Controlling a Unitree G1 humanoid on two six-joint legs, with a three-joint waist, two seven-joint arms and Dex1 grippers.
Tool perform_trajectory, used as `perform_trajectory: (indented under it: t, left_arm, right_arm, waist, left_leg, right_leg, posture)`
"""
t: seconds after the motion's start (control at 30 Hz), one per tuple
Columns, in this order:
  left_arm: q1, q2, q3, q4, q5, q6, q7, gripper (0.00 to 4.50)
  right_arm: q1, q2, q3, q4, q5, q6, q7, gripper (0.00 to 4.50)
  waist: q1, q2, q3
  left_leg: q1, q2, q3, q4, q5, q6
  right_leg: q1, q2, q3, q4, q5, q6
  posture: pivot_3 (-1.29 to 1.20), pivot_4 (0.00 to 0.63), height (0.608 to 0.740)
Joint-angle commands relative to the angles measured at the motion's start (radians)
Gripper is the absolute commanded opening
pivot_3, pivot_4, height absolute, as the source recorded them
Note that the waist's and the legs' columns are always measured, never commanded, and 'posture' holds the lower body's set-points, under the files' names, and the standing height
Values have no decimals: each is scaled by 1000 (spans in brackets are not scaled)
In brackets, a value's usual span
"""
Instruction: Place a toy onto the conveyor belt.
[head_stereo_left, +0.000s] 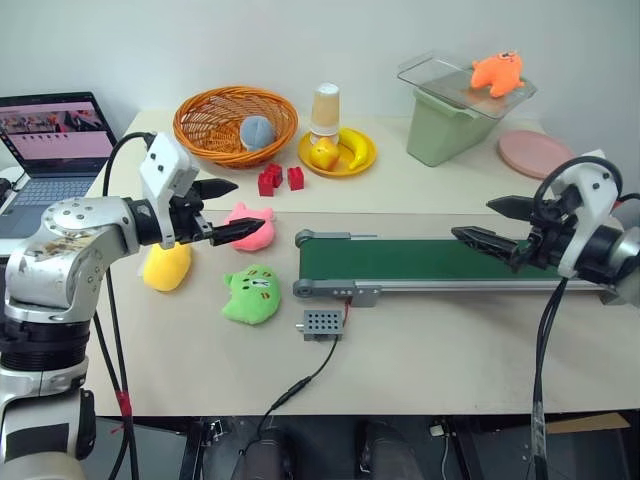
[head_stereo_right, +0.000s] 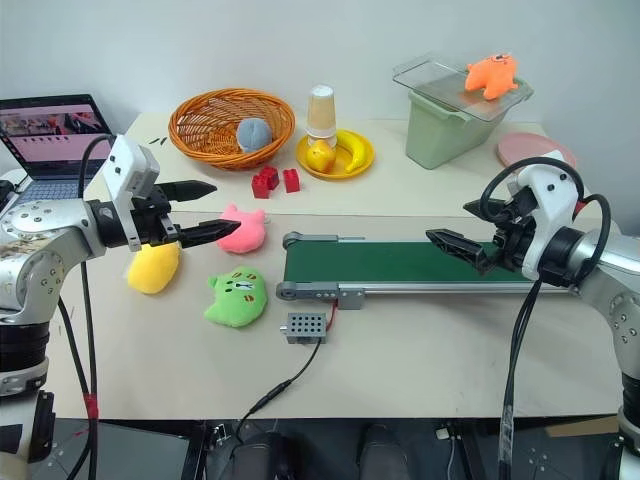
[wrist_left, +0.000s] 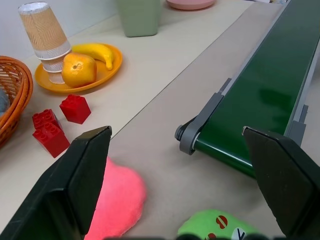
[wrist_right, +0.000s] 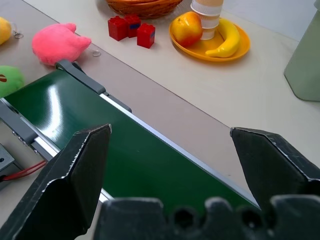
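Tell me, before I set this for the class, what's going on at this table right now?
A two-armed robot is set to put a toy on the conveyor belt, whose green surface carries nothing yet. Both grippers are open and hold nothing. The left gripper hovers by the pink plush toy, with the yellow plush and green plush lying close by on the table. The right gripper hangs above the belt's other end. No toy has been picked up.

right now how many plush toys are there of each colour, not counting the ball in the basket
pink plush toy: 1
yellow plush toy: 1
green plush toy: 1
orange plush toy on the bin lid: 1
total: 4
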Motion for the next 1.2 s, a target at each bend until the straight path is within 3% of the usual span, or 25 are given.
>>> perform_trajectory:
  t: [0.03, 0.43, 0.63, 1.0, 1.2]
  left_arm:
    - [-2, 8, 22, -28, 0, -30, -1, 4478]
    - [22, 98, 30, 10, 48, -101, -81, 4478]
    - [62, 155, 78, 141, 117, -49, 15, 4478]
    - [48, 36, 104, 190, 156, 290, 342, 4478]
    - [-4, -18, 84, 305, 207, 343, 448, 4478]
  right_arm:
    - [-30, -2, -15, -9, -1, -31, 4, 4500]
    - [-90, -47, 65, -3, -27, -45, 94, 4500]
    - [-110, -41, 98, 14, -61, -70, 114, 4500]
    - [-112, -34, 102, 17, -90, -84, 117, 4500]
    - [-84, -28, 87, -11, -89, -79, 105, 4500]
  waist:
    - [0, 0, 0]
    - [-1, 0, 0]
    - [-5, 0, 0]
    - [0, 0, 0]
    - [-1, 0, 0]
  left_leg:
    - [0, 0, 0, 0, 0, 0]
    - [0, 0, 0, 0, 0, 0]
    - [0, 0, 0, 0, 0, 0]
    - [-1, 0, 0, 0, 0, 0]
    - [0, 0, 0, 0, 0, 0]
  right_leg:
    - [0, 0, 0, 0, 0, 0]
    - [0, 0, 0, 0, 0, 0]
    - [0, 0, 0, 0, 0, 0]
    - [0, 0, 0, 0, 0, 0]
    - [0, 0, 0, 1, 0, 0]
  posture:
    - [0, 150, 734]
    - [0, 150, 734]
    - [0, 150, 734]
    - [0, 150, 734]
    - [0, 150, 734]
